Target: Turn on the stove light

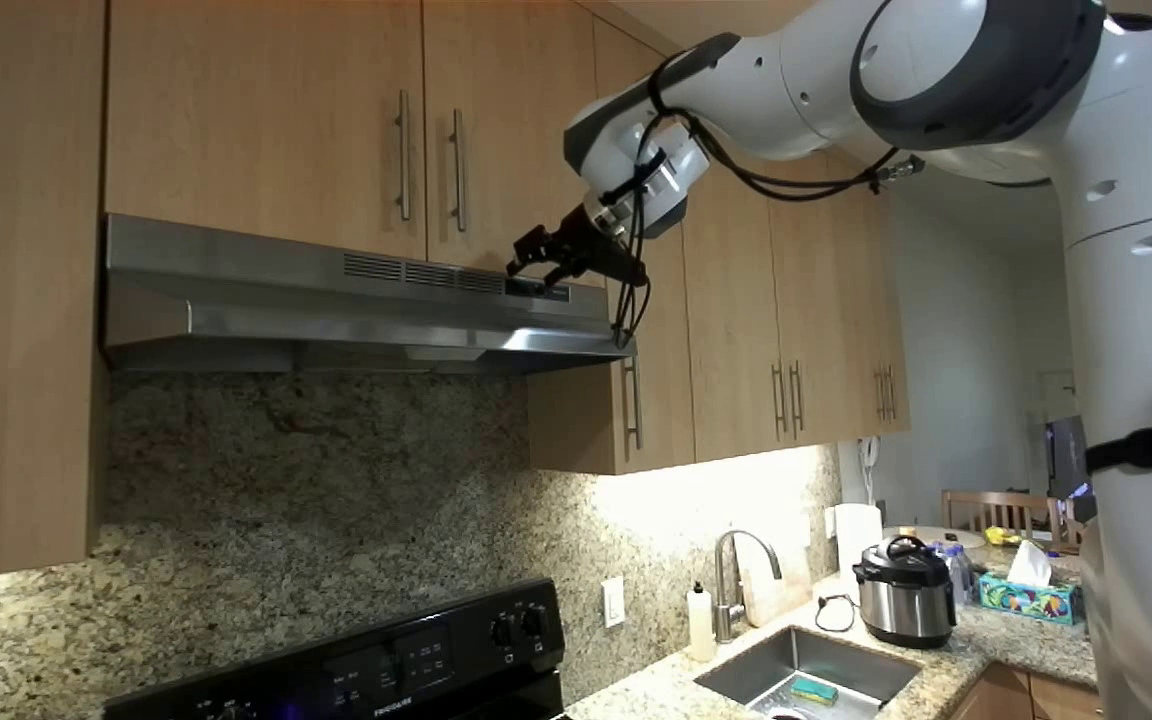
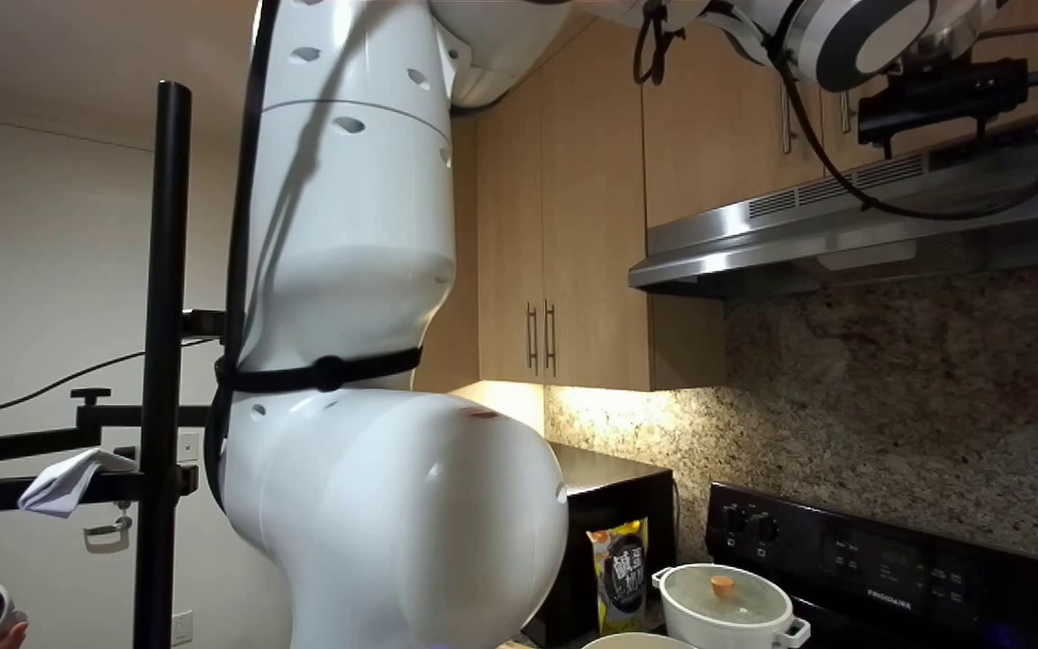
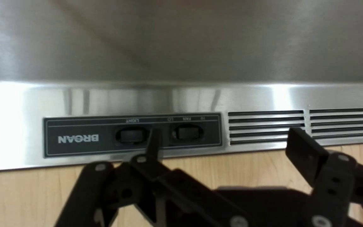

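Observation:
The stainless range hood (image 1: 356,310) hangs over the stove in both exterior views (image 2: 753,236). Its black control panel (image 3: 77,148) shows upside down in the wrist view. The light switch (image 3: 132,136) is a small black slider left of the fan switch (image 3: 187,132). My gripper (image 3: 229,143) is open and empty, its fingers wide apart. One fingertip overlaps the panel between the two switches, just right of the light switch; I cannot tell whether it touches. The other is over the vent slots. The gripper also shows at the hood front in both exterior views (image 1: 533,270) (image 2: 932,140). The lamp cover (image 1: 444,354) looks unlit.
Wooden cabinets (image 1: 266,120) with bar handles stand directly above the hood. The black stove back panel (image 1: 386,660) lies below. A sink (image 1: 806,660) and a pressure cooker (image 1: 906,590) are at the right. A lidded white pot (image 2: 726,622) stands by the stove.

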Robot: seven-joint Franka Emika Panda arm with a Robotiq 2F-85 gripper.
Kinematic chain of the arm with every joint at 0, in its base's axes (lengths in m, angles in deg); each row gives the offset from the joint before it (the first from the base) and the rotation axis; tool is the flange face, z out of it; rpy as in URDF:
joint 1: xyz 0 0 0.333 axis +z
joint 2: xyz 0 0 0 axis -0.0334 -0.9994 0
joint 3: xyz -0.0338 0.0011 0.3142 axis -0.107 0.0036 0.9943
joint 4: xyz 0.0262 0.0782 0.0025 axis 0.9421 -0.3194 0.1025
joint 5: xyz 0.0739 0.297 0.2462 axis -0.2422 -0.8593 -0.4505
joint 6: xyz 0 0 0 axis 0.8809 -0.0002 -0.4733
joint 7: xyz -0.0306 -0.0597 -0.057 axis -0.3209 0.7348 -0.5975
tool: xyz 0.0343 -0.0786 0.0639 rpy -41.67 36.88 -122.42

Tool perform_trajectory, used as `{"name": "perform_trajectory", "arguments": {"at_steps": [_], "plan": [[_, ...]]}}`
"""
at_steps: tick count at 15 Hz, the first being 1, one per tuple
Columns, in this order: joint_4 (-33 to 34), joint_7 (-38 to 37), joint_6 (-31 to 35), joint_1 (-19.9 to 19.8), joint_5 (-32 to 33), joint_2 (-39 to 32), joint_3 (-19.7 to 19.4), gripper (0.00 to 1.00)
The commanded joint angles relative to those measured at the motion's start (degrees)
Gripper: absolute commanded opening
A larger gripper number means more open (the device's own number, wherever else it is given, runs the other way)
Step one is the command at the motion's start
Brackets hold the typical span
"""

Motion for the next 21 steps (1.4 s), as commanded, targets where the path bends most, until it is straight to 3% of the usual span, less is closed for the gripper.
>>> {"name": "perform_trajectory", "arguments": {"at_steps": [1, 8, 9, 10, 13, 14, 19, 20, 21], "plan": [[1.3, 2.6, -1.6, -0.5, -2.3, -1.4, -1.0, 1.0], [3.0, 2.6, -2.2, -0.4, -2.2, -3.4, -1.8, 1.0], [3.6, 2.5, -2.4, -6.7, -1.9, -3.7, 4.6, 1.0], [3.9, 2.9, -2.4, -1.5, -2.2, -4.0, -0.6, 1.0], [3.5, 2.2, -1.3, -2.0, -0.7, -3.6, 0.5, 1.0], [3.2, -0.4, -0.7, -7.8, 0.5, -3.6, 6.5, 1.0], [3.2, -0.4, -0.7, -7.7, 0.5, -3.6, 6.5, 1.0], [3.1, 0.0, -0.7, -2.8, 0.0, -3.6, 1.5, 1.0], [3.1, -0.1, -0.7, -3.7, -0.1, -3.6, 2.2, 1.0]]}}
